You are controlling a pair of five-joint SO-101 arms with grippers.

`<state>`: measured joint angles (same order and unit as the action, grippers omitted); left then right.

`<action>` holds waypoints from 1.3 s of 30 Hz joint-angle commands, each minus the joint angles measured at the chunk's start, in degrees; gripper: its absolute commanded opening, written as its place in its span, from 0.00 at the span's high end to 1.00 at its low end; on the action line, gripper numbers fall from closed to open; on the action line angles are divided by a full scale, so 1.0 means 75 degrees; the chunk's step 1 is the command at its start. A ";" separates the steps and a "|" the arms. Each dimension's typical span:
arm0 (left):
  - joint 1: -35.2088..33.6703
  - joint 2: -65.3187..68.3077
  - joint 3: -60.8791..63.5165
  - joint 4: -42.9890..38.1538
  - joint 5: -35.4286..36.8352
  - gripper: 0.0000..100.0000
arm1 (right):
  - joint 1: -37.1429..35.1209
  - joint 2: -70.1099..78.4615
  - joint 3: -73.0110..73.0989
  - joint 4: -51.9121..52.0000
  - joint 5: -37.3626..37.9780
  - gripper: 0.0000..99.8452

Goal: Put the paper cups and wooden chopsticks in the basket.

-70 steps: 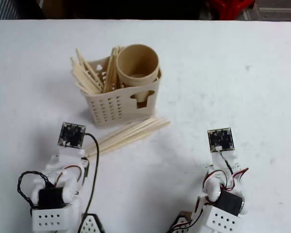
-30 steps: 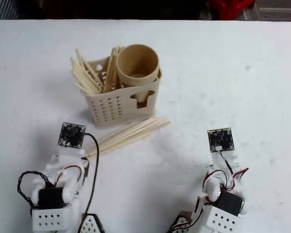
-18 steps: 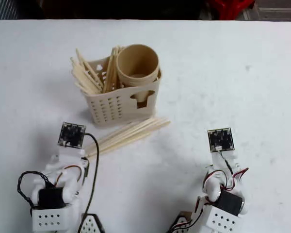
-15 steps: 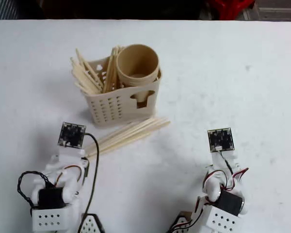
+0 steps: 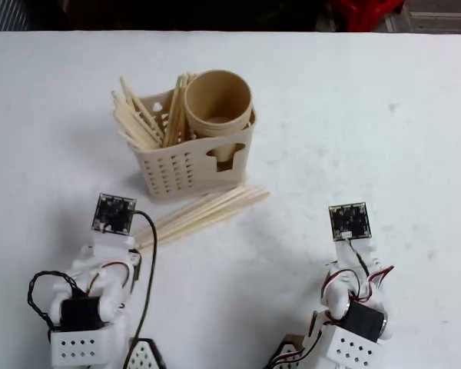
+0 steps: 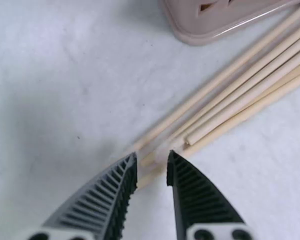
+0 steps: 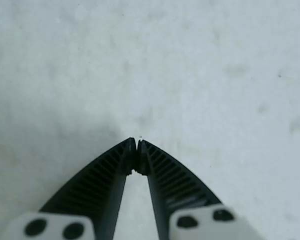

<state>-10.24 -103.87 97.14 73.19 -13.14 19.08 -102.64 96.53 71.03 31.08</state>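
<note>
A cream perforated basket (image 5: pixel 190 167) stands on the white table, and its corner (image 6: pixel 215 20) appears in the left wrist view. A tan paper cup (image 5: pixel 217 104) sits upright inside it, beside a bunch of wooden chopsticks (image 5: pixel 140 121) that lean out of the basket. Several loose chopsticks (image 5: pixel 203 213) lie on the table just in front of the basket. My left gripper (image 6: pixel 151 159) is narrowly open, low over the near ends of those chopsticks (image 6: pixel 230 95), and holds nothing. My right gripper (image 7: pixel 136 143) is shut on nothing above bare table.
The left arm (image 5: pixel 92 296) and the right arm (image 5: pixel 353 300) sit folded back at the table's near edge. White table surface (image 5: pixel 369 123) spreads to the right of the basket. Dark clutter lines the far edge.
</note>
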 commanded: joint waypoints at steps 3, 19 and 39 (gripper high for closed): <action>-0.0064 -0.0041 -0.0023 0.0047 0.0094 0.88 | -0.0053 -0.0053 0.0047 -0.0111 -0.0082 0.98; -0.0064 -0.0041 -0.0023 0.0047 0.0094 0.88 | -0.0053 -0.0053 0.0047 -0.0111 -0.0082 0.98; -0.0029 -0.0041 -0.0023 0.0047 0.0070 0.88 | -0.0604 -0.0053 0.0047 -0.0100 -0.0117 0.98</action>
<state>-10.24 -103.87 97.14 73.19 -13.14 15.21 -102.64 96.53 71.03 30.64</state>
